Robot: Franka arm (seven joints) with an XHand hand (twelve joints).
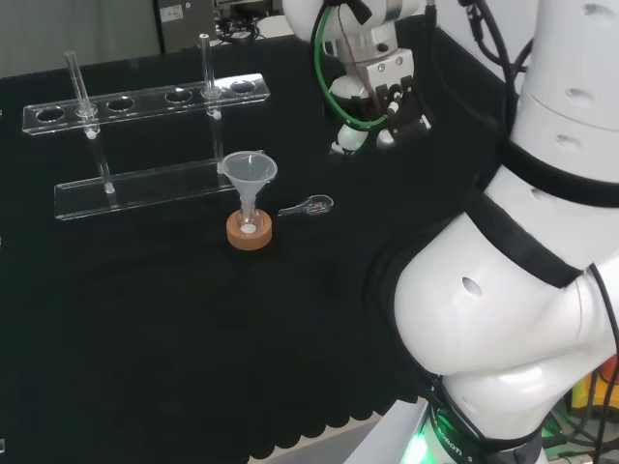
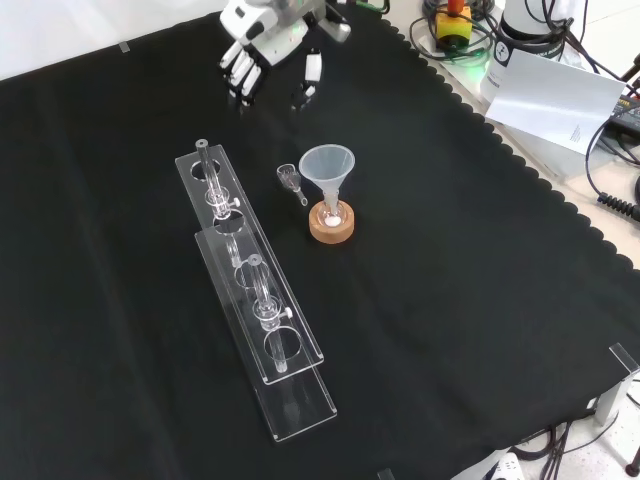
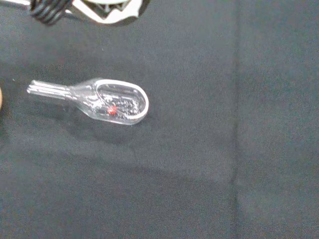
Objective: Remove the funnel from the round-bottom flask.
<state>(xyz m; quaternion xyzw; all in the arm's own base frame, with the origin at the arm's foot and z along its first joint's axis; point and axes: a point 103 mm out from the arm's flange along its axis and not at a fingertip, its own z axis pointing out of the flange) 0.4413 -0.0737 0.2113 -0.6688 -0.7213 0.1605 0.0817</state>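
The funnel point(image 1: 250, 170) is clear and stands upright with its stem down in the neck of the round-bottom flask point(image 1: 250, 224), which sits on a cork ring point(image 1: 250, 235) near the middle of the black cloth point(image 1: 145, 329). In the front view the funnel point(image 2: 327, 166) has its wide mouth open to the top, and the cork ring point(image 2: 331, 224) shows under it. Just beside the flask, to the right in the head view, a small clear scoop point(image 1: 309, 206) lies flat on the cloth; in the wrist view the scoop point(image 3: 112, 101) has a little red mark inside its bowl. To the left and farther off in the head view stands a clear rack point(image 1: 145, 145) with round holes in its upper shelf, and two clear tubes stand upright in it. The hand point(image 1: 382, 106) hangs over the cloth to the right of the funnel in the head view, well apart from it, and touches nothing. In the front view the hand point(image 2: 250, 50) is at the far edge, its fingers relaxed and pointing down, holding nothing.
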